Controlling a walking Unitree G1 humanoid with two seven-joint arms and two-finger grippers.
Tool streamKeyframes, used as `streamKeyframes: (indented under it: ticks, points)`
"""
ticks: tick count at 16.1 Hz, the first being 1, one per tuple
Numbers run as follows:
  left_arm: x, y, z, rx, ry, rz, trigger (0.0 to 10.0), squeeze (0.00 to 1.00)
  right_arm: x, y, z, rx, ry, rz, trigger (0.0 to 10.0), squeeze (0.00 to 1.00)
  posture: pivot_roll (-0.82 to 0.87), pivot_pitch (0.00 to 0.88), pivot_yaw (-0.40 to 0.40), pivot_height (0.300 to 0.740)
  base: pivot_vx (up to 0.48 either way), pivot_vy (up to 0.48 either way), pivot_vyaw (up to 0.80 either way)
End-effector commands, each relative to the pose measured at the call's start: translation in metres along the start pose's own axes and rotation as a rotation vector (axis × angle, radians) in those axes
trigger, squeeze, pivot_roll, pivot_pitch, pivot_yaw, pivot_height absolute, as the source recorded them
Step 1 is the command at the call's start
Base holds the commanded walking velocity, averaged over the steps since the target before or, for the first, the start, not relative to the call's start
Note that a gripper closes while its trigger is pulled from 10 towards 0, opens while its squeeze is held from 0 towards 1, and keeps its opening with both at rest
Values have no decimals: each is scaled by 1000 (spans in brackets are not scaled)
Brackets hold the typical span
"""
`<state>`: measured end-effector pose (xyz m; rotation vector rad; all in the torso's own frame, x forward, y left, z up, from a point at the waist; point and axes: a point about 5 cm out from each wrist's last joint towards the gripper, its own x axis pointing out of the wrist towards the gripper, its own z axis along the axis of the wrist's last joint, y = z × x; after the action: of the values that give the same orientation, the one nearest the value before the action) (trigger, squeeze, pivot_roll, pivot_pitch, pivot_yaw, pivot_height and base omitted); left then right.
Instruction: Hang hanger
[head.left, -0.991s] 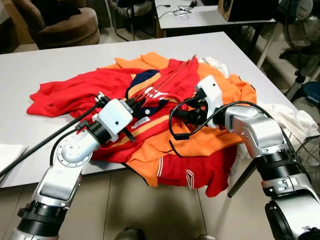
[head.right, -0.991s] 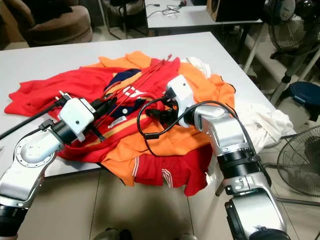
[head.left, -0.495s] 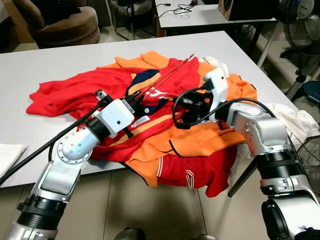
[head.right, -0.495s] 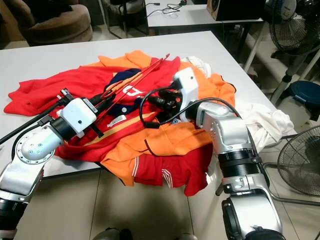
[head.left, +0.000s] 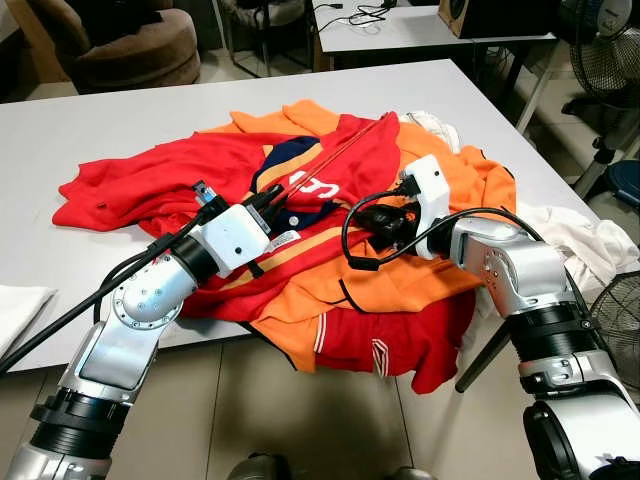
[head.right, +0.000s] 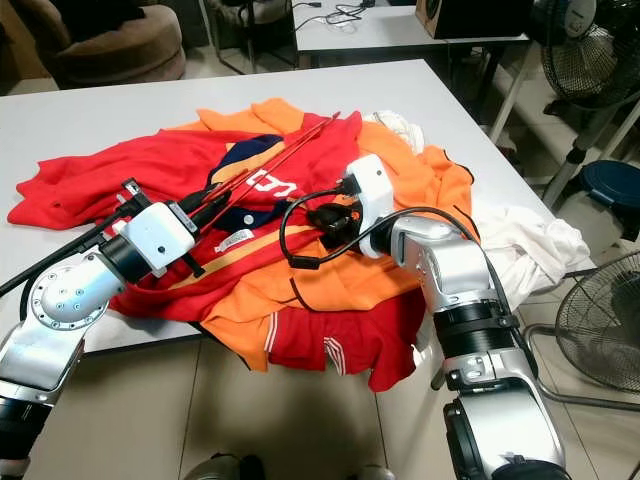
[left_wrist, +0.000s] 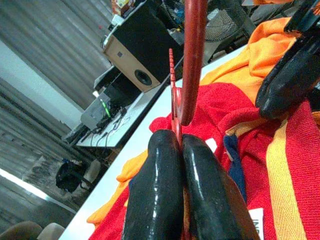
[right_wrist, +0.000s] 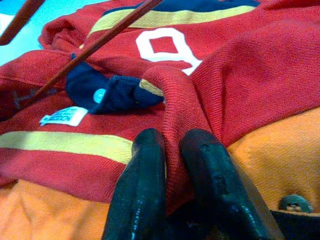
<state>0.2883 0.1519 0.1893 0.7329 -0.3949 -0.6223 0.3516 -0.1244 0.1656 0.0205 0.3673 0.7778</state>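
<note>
On the white worktop (head.left: 60, 140), a heap of red and orange shirts (head.left: 330, 260) is spread toward the near edge, with white cloth (head.left: 575, 235) hanging off its right side, while a brown armchair (head.left: 120, 40), a second desk (head.left: 400, 30) carrying cables and a speaker, and standing fans (head.left: 605, 60) are seen behind and to the right on a tiled floor (head.left: 330, 420). The red hanger (head.left: 335, 160) is held slanting in the air above the heap, its thin wire pinched between the closed fingers of the left end effector (left_wrist: 179, 150). A fold of the red shirt with the white numeral (right_wrist: 167, 47) is clamped by the right end effector (right_wrist: 172, 145) beside the hanger.
</note>
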Motion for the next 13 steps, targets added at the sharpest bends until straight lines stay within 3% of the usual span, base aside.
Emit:
streamKeyframes:
  ticks: [1, 7, 9, 11, 12, 13]
  points:
    - [0, 2, 0, 33, 6, -10, 10000, 0, 0, -2, 9, -32, -8, -40, 0, 0, -154, 88, 68, 740, 0, 0, 0]
    - [-1, 3, 1, 69, -3, -31, 10000, 0, 0, 0, 10, -27, -31, -38, 0, 0, -157, 81, 65, 740, 0, 0, 0]
    - [-3, 4, 1, 81, -2, -37, 10000, 0, -4, -2, 13, 23, -71, -43, 0, 0, -156, 76, 60, 740, 0, 0, 0]
    - [-8, 12, 6, 93, -33, -27, 10000, 0, -36, -28, 32, 183, -265, -170, 0, 0, -156, 65, 55, 740, 0, 0, 0]
    - [-9, 12, 6, 93, -36, -29, 10000, 0, -41, -32, 34, 200, -291, -193, 0, 0, -156, 65, 55, 740, 0, 0, 0]
    - [-13, 10, 5, 83, -36, -54, 10000, 0, -58, -41, 41, 243, -368, -242, 0, 0, -159, 62, 59, 740, 0, 0, 0]
